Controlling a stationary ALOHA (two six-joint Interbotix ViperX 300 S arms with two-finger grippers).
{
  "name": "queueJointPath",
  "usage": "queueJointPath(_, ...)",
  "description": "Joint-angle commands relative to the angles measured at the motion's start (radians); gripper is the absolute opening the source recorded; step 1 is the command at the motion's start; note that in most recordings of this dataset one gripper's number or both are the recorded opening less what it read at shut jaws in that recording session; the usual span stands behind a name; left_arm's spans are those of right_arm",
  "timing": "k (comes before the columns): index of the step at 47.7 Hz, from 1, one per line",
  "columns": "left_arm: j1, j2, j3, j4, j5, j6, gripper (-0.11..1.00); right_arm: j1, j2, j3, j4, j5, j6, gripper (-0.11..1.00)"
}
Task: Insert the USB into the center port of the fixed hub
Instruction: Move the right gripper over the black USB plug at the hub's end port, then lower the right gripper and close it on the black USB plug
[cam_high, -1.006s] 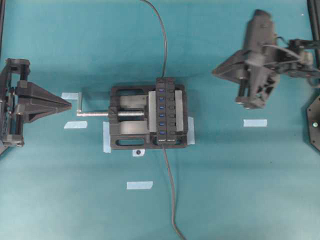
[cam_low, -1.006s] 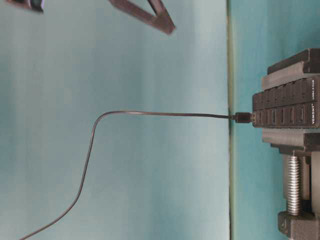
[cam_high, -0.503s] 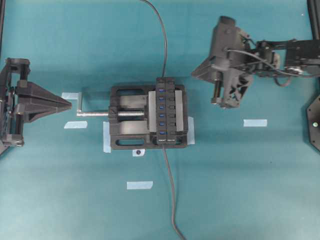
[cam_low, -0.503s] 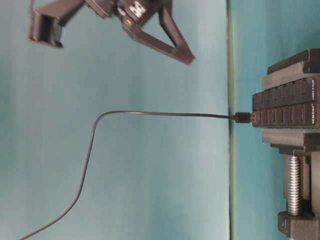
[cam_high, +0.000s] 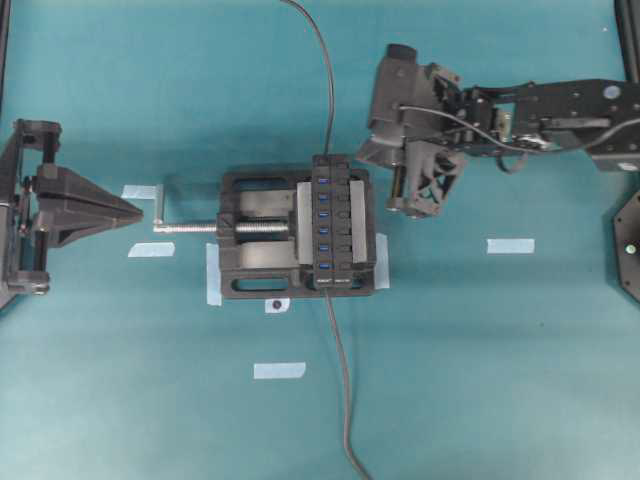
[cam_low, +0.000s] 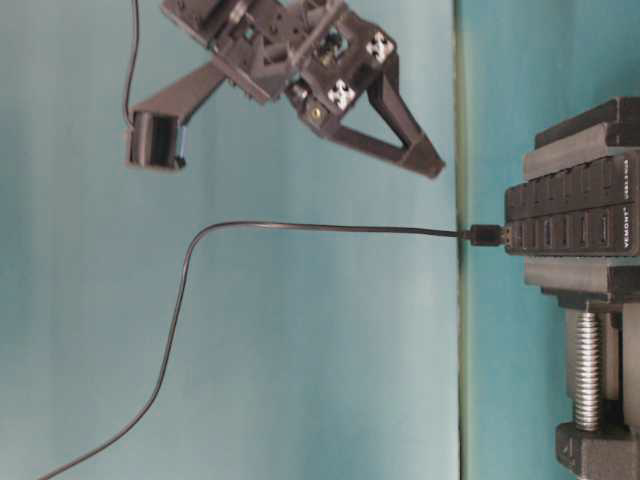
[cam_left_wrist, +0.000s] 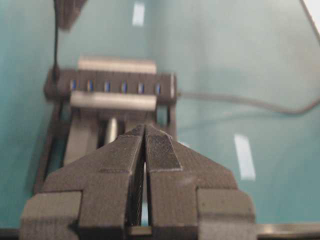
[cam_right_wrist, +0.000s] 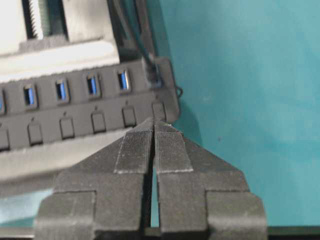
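The vise (cam_high: 250, 235) clamps the fixed hub (cam_high: 335, 225) ports-up, exposing the center port (cam_high: 323, 213); the USB (cam_right_wrist: 152, 74) apparently sits in an end slot, the right gripper (cam_right_wrist: 153, 122) pinched empty beside it, the left gripper (cam_left_wrist: 145, 127) likewise closed, well apart.

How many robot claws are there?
2. The left gripper is at the left of the overhead view, shut, pointing at the vise. The right gripper is shut too, up beside the top end of the hub. None looks hidden.
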Motion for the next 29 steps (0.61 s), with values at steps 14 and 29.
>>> queueJointPath(14,0.0,0.023,-0.015,0.002,0.046,-0.002,0.0,0.0,0.037,-0.052,-0.002,0.005,-0.009,0.0)
queueJointPath(29,0.002,0.032,-0.02,0.002,0.051,-0.002,0.0,0.002,0.051,-0.063,-0.002,0.005,-0.009,0.0)
